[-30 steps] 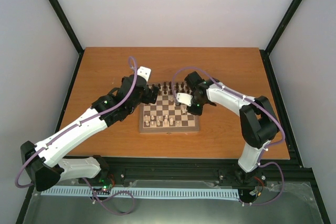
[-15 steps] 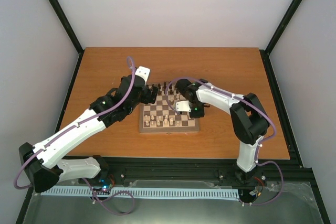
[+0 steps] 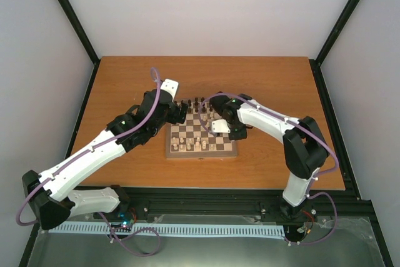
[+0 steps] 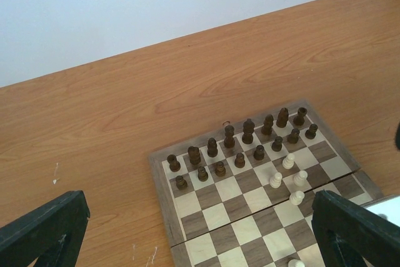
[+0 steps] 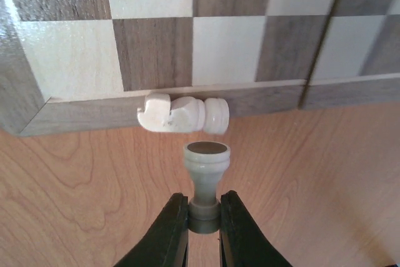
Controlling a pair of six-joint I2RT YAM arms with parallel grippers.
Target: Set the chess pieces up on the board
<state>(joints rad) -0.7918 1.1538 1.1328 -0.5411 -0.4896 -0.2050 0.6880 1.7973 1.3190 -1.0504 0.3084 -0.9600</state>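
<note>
The board (image 3: 209,149) lies mid-table, with dark chess pieces (image 3: 199,104) along its far rows and cream ones (image 3: 187,146) near the front. My right gripper (image 5: 204,217) is shut on a cream piece (image 5: 206,162), held just off the board's right edge (image 5: 262,95) with its base facing the board. A cream knight (image 5: 181,114) lies on its side on the border in front of it. My left gripper (image 4: 199,223) hovers open over the board's left side (image 4: 206,217); its fingers (image 4: 44,229) frame dark pieces (image 4: 240,148) and a few cream pieces (image 4: 289,176).
The orange wooden table (image 3: 269,79) extends behind and to both sides of the board. Black frame posts (image 3: 69,17) and white walls enclose it. Both arms reach in at the board's left and right sides in the top view.
The right wrist has shifted slightly toward the board's right edge, still holding the cream piece. The left arm has stayed put.
</note>
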